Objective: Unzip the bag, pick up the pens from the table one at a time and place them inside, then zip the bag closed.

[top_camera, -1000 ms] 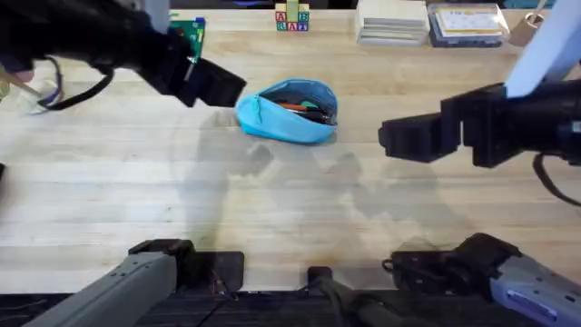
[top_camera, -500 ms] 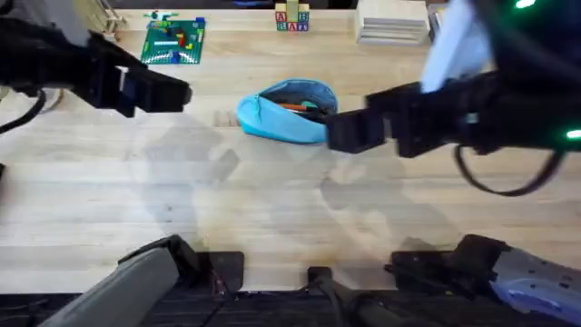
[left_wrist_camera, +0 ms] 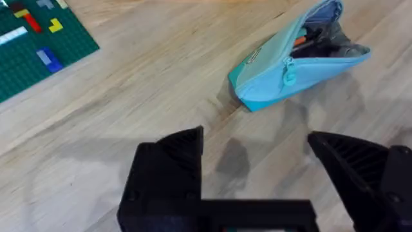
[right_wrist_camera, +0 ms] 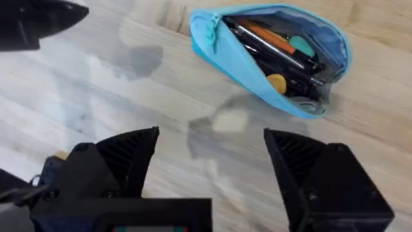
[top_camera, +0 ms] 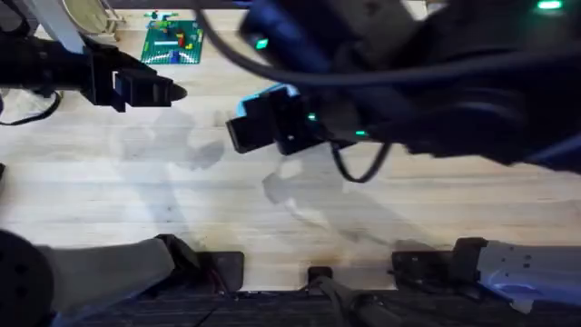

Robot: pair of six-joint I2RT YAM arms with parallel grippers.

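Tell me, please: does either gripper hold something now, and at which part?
Nothing is held. The left gripper and the right gripper are both open and empty above the table. The bag lies unzipped with the pens inside.

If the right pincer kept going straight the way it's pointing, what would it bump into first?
Probably the bag. In its wrist view the right pincer is open and empty, with bare table between its fingers and the unzipped bag, pens inside, just ahead. Depth is hard to judge, so it might touch the table first.

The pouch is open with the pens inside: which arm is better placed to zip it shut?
Probably the right. Its open gripper hangs close over the open pouch, facing the pens and the zipper end, whereas the left gripper sits off to the side.
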